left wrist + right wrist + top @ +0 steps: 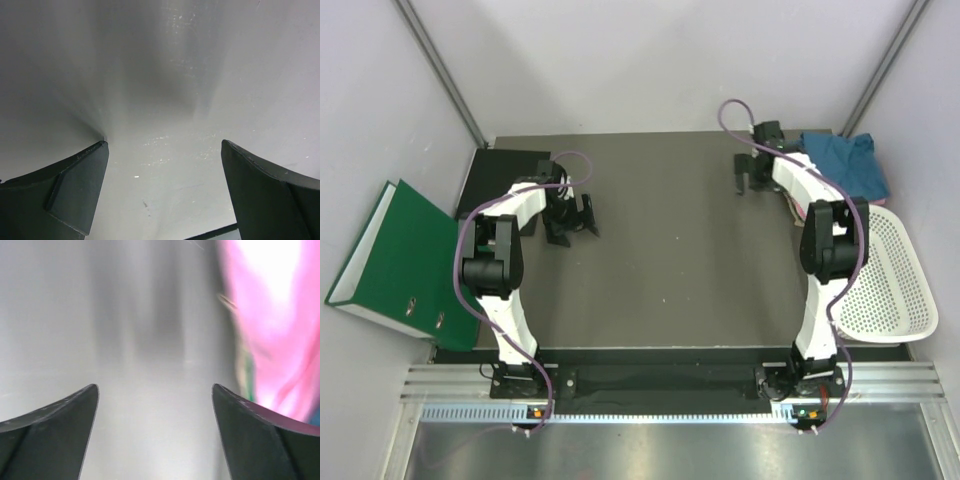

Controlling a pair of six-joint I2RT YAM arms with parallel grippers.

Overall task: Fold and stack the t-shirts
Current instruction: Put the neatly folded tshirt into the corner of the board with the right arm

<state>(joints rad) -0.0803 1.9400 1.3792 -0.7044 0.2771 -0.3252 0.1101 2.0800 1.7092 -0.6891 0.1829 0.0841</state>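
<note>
Tabletop (pixel 670 270) overhead: I noted the teal t-shirt (pixel 845 160); the right wrist and top view both showed the pink t-shirt (pixel 270 330). Left gripper (pixel 572 222) and right gripper (pixel 751 182) jaws stood apart.

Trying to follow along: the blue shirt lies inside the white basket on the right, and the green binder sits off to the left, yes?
Not quite. The top view shows the blue shirt bunched at the far right corner, beyond the white basket, not inside it. The green binder does sit off to the left.
</note>
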